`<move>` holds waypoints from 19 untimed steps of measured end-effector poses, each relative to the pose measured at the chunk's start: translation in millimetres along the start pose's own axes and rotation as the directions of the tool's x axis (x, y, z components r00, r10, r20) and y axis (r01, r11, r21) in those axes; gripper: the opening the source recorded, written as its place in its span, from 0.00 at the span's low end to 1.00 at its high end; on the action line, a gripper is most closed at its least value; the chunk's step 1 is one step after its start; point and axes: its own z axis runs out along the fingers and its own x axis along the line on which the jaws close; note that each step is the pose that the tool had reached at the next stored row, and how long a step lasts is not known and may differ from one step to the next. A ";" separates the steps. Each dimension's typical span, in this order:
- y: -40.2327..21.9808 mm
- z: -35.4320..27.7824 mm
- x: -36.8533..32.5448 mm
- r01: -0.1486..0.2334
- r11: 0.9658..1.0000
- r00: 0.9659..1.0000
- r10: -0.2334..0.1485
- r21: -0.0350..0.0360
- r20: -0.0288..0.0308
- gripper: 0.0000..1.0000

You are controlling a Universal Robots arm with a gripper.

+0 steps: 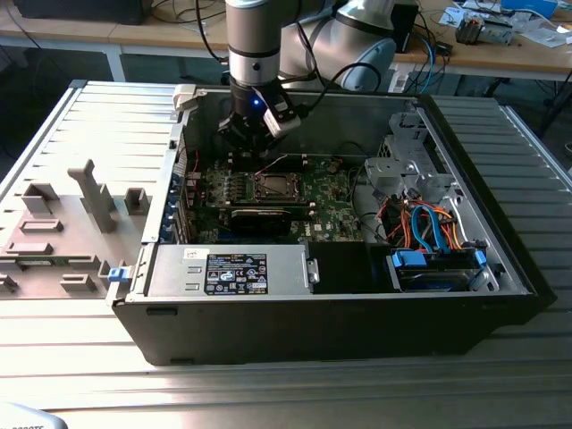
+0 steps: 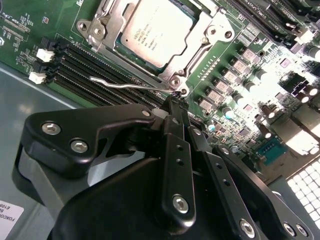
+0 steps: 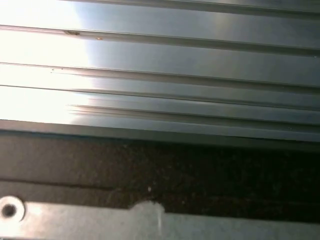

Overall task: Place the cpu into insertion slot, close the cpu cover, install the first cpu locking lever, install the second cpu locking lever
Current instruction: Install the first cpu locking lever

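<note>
In the open computer case [image 1: 465, 259] | cpu [image 2: 157, 32] is seated in its socket, framed by cpu cover [image 2: 207, 37] | tool [image 2: 175, 100] is closed narrow, tips beside locking lever [image 2: 125, 85].

A robotics lab or electronics workshop is indicated. An opened computer case [image 1: 340, 295] is laid on its side on a ribbed aluminium work table [image 1: 107, 116], and its green motherboard [image 1: 268, 192] is exposed inside. Directly above the case a robot arm [image 1: 256, 54] is mounted. To the exterior view's left of the case, grey moulded fixtures [image 1: 80, 206] are set out on the table. Behind the case, wooden benches [image 1: 500, 54] are seen, strewn with cables [image 1: 438, 40] and loose electronic parts [image 1: 483, 29]. Inside the case, at the exterior view's right, orange and blue wiring [image 1: 429, 228] is bundled.
</note>
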 end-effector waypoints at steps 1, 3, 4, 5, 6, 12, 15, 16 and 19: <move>0.2 0.2 0.0 0.000 1.000 1.000 0.000 0.000 0.000 0.11; 0.3 0.8 -0.1 0.000 1.000 1.000 0.000 0.000 0.000 0.11; 0.4 1.5 -0.1 0.000 1.000 1.000 0.000 0.000 0.000 0.11; 0.3 1.5 -0.2 0.000 1.000 1.000 0.000 0.000 0.000 0.11; 0.3 1.6 -0.2 0.000 1.000 1.000 0.000 0.000 0.000 0.11; 0.5 3.9 -0.3 0.000 1.000 1.000 0.000 0.001 0.000 0.11; 2.2 5.3 -0.4 0.000 1.000 1.000 0.000 0.002 0.000 0.11; 3.0 5.9 -0.5 0.002 1.000 1.000 -0.002 0.003 0.000 0.11; 3.4 7.4 -1.5 0.006 1.000 1.000 -0.006 0.007 -0.001 0.11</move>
